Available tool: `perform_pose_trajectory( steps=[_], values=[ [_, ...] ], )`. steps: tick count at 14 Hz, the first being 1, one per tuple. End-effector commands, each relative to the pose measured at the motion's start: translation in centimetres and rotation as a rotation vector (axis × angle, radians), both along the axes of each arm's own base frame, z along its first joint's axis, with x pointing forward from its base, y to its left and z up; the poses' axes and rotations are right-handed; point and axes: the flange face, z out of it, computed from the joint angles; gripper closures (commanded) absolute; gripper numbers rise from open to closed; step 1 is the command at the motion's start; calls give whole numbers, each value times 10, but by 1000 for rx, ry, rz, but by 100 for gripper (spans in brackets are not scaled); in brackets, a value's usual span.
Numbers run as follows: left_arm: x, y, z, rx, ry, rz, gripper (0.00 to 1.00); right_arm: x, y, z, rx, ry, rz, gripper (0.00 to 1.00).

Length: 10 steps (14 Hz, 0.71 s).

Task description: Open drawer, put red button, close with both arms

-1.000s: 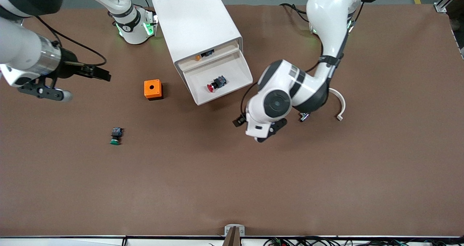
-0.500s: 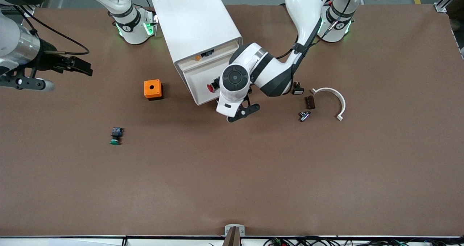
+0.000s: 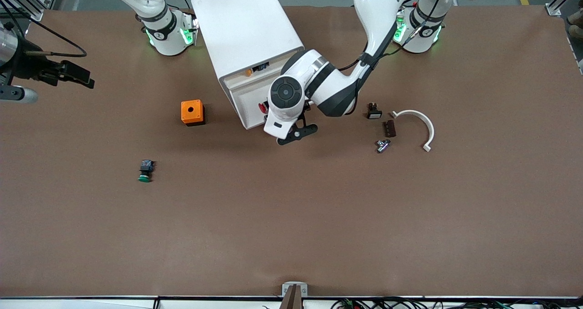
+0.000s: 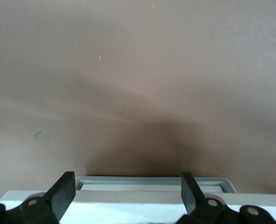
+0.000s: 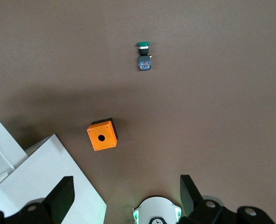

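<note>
The white cabinet [image 3: 248, 24] stands between the two arm bases. Its wide white drawer [image 3: 249, 111] is pulled out. The red button [image 3: 263, 108] lies in it, partly hidden under the left arm's wrist. My left gripper [image 4: 128, 191] is open, pointing down over the drawer's front rim [image 4: 152, 179], which lies between its fingers. In the front view its hand [image 3: 278, 126] covers that edge. My right gripper [image 3: 77, 76] is open and empty, held high at the right arm's end of the table. It also shows in the right wrist view [image 5: 126, 191].
An orange box [image 3: 192, 112] sits beside the drawer toward the right arm's end. The green-capped button [image 3: 145, 171] lies nearer the camera. A white curved piece [image 3: 421, 122] and three small parts [image 3: 382, 145] lie toward the left arm's end. An orange-capped button [image 3: 248, 72] shows in the cabinet.
My left arm has swung from over the bare table to the drawer's front edge and now hides part of the drawer. My right gripper has drawn back toward its end of the table.
</note>
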Motion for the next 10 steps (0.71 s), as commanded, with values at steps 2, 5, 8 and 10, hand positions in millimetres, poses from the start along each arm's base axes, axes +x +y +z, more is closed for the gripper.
perform_pose_trajectory(
  steps=[2, 5, 8, 10],
  values=[
    [-22, -12, 0, -9, 17, -42, 0, -11, -18, 8, -14, -29, -10, 0],
    [-43, -23, -6, -12, 54, -62, 0, -13, -22, 14, -38, -58, -10, 0],
    [-60, -33, -3, -27, 94, -42, 0, -12, -23, 17, -36, -91, -3, 0],
    [-70, -40, -2, -28, 114, -36, 0, -16, -31, 21, -29, -127, 64, 0]
  ],
)
